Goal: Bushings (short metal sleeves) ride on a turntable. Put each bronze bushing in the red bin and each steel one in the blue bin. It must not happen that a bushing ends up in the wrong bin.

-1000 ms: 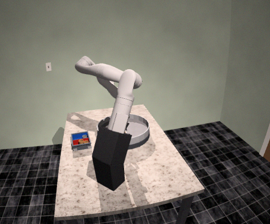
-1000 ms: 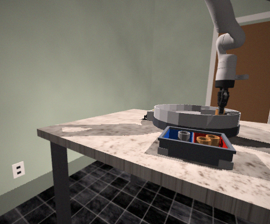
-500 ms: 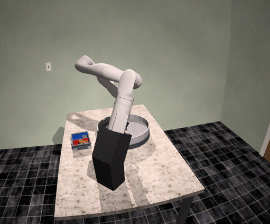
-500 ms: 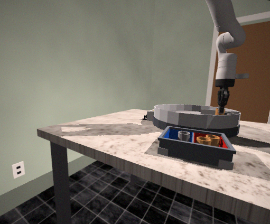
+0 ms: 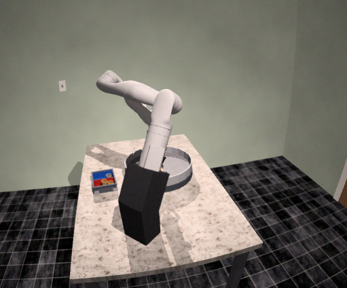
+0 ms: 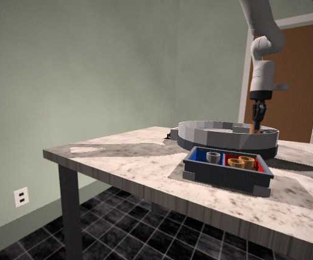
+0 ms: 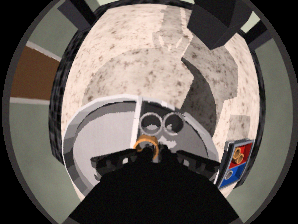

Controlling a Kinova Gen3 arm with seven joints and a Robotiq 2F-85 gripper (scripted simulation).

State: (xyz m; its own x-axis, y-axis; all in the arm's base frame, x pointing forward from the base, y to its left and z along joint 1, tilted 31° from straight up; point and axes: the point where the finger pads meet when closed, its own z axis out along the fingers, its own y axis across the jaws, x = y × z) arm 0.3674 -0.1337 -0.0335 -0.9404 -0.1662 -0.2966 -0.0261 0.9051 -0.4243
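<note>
My gripper is shut on the wall of a bronze bushing, holding it upright, slightly raised within the turntable. In the top view a tall dark block hides the fingers. Two steel bushings, a left one and a right one, stand side by side on the turntable near the held one. The red bin holds two bronze bushings. The blue bin holds one steel bushing.
The turntable has a raised rim. A pale straight divider crosses it close to the held bushing. Both bins share one low dark-walled box beside the turntable, near the edge of the speckled table.
</note>
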